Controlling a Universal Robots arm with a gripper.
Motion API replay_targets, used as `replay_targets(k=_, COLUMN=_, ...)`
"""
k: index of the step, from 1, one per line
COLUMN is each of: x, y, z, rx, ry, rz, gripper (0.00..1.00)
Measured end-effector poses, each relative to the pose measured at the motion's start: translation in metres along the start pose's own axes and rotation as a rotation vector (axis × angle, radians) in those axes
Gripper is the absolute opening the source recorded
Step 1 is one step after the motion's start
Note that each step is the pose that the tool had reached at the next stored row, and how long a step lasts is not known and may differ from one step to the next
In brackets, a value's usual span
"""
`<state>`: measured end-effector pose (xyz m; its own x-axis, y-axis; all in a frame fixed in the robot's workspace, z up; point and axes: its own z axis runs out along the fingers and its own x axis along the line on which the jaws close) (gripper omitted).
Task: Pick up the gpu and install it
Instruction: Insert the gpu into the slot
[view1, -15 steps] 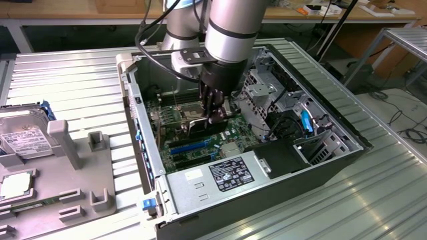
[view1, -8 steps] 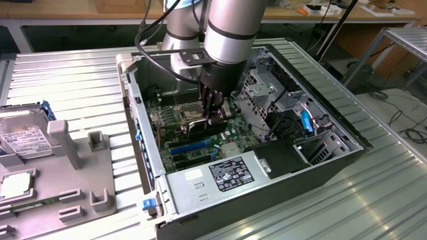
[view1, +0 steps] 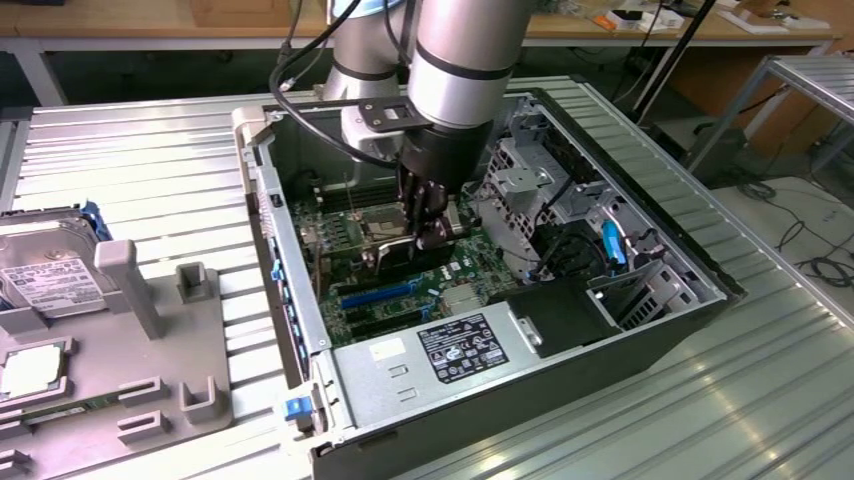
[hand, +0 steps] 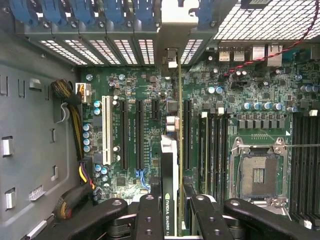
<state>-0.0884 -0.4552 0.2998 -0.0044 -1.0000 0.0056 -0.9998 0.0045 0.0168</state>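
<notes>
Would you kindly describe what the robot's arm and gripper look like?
The silver-grey cylindrical arm carries a black ring band, with black cables looping alongside. Its black gripper has jointed metal fingers studded with round bolts.

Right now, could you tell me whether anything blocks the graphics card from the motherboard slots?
Nothing visible does: the thin black card with silvery bracket, held in the claw, hangs edge-on above the bare black expansion slots.

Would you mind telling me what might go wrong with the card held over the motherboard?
The gripper holds the gpu edge-on above the motherboard. If its edge misses the long black slot, it may press on nearby components. Its metal bracket sits close to the rear frame and might snag there.
</notes>
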Motion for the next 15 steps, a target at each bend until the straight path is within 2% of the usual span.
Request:
replay_targets(k=4, x=0.0, y=0.0005, z=0.0002, rx=0.0001, ry=-0.0002, rz=0.0, gripper=0.27)
replay_targets(k=8, x=0.0, y=0.0061, z=0.0008, rx=0.0011, ry=-0.0001, rz=0.0, gripper=0.27)
replay_targets(k=15, x=0.0, y=0.0101, z=0.001, rx=0.0011, ry=0.0, rz=0.0, gripper=0.27)
